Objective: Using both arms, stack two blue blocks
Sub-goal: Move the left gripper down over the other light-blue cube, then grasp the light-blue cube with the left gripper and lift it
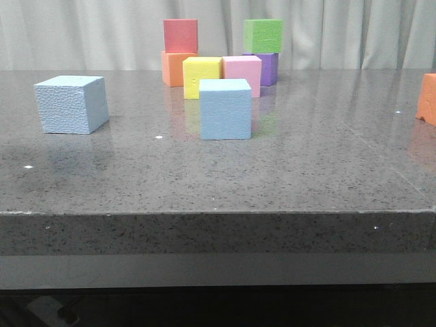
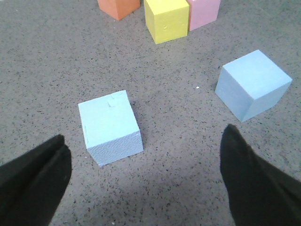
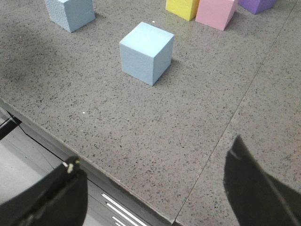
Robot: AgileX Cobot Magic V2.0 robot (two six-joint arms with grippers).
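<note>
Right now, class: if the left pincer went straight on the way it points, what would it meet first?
Most likely the rough blue block, lying between the open left pincer fingers; depth is uncertain.

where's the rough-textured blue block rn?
In the front view the rough-textured blue block sits alone on the table's left side, apart from the smooth blue block to its right; the left wrist view shows it between the open left gripper fingers' line, untouched.

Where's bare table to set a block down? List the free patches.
Free: the table's front strip, ahead of both blue blocks; the gap between them; the stretch right of the middle one, toward the orange block. Crowded: the rear cluster around the yellow block.
</note>
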